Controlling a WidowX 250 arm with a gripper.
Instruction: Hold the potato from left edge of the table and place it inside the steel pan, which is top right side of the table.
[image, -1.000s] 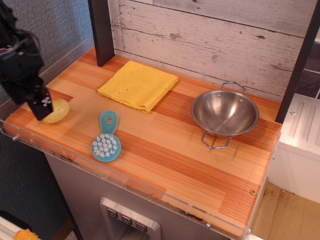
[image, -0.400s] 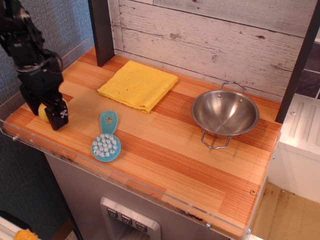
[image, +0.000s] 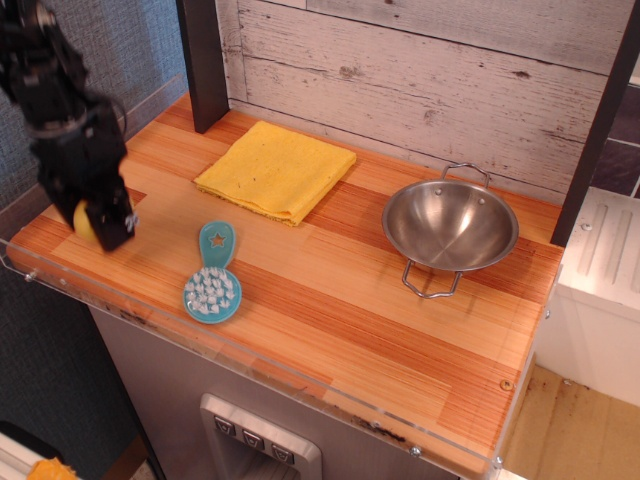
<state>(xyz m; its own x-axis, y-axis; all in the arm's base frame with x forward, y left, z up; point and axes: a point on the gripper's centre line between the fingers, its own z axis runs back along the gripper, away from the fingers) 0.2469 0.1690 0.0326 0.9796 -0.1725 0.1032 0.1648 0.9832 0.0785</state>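
The pale-yellow potato (image: 82, 222) is at the left edge of the wooden table (image: 340, 310); only a sliver of it shows behind the black finger in front. My gripper (image: 99, 225) is down around it, blurred by motion, with its jaws closed against the potato. The steel pan (image: 450, 226) stands upright and empty at the table's back right, far from the gripper, with its two wire loop handles pointing to the back and the front.
A folded yellow cloth (image: 277, 170) lies at the back middle. A teal scrub brush (image: 212, 285) lies just right of the gripper. A dark post (image: 203, 60) stands at the back left. A clear acrylic rim (image: 250, 362) runs along the front edge.
The gripper came down from the left over the potato and closed around it. The potato is now mostly hidden and sits slightly left of where it was. Nothing else moved.
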